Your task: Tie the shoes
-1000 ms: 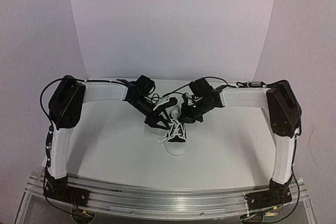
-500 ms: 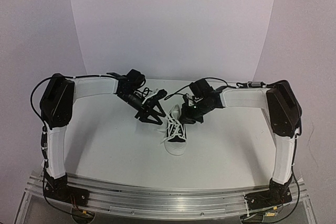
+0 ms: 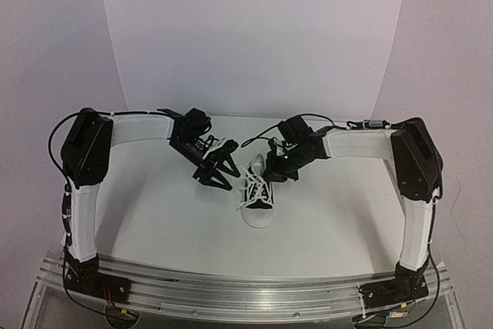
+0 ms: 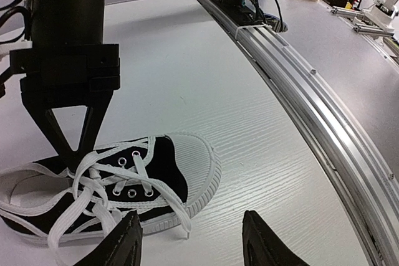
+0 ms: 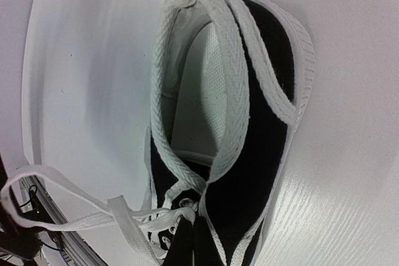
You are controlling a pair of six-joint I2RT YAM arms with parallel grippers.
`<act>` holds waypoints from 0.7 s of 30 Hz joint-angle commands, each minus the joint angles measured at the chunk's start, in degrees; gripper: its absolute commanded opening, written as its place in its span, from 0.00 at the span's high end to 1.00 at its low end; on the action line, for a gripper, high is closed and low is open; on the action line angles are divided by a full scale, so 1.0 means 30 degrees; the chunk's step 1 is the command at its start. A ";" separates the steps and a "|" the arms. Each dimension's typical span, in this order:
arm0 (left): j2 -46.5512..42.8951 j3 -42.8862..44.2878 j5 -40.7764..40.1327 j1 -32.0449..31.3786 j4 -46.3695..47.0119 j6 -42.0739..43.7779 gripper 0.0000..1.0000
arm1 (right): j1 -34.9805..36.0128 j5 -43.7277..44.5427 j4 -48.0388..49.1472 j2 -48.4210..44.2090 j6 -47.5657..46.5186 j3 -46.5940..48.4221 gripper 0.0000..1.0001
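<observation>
Left fingers (image 4: pixel 128 244) stand about half open and empty, and right fingers (image 4: pixel 92 126) are pinched shut down among the laces (image 4: pixel 93 182).
The black canvas sneaker (image 4: pixel 165 166) sits upright near the middle of the bench (image 4: pixel 206 79), its toe toward the near edge and just beyond the left fingers. Whether the right fingers trap a lace cannot be told. The shoe looks light and likely to slide, and the laces are soft and limp, best taken near their free ends.
</observation>
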 commanded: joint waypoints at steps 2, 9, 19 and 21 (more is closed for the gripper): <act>0.2238 0.1379 0.2341 -0.1035 0.1501 -0.1929 0.47 | 0.0016 0.0008 0.0327 -0.0432 0.0052 -0.0049 1.00; 0.2462 0.0933 0.5072 -0.1217 0.5548 -0.5739 0.77 | -0.0055 -0.0376 0.0904 -0.0130 0.0423 -0.0422 1.00; 0.2477 0.1732 0.4906 -0.2271 -0.5228 0.9371 0.54 | -0.0194 -0.0398 0.1229 -0.0184 0.0788 -0.0781 1.00; 0.2186 0.1637 0.4050 -0.2282 -0.5974 0.9985 0.54 | -0.0212 -0.0433 0.1252 -0.0174 0.0811 -0.0822 1.00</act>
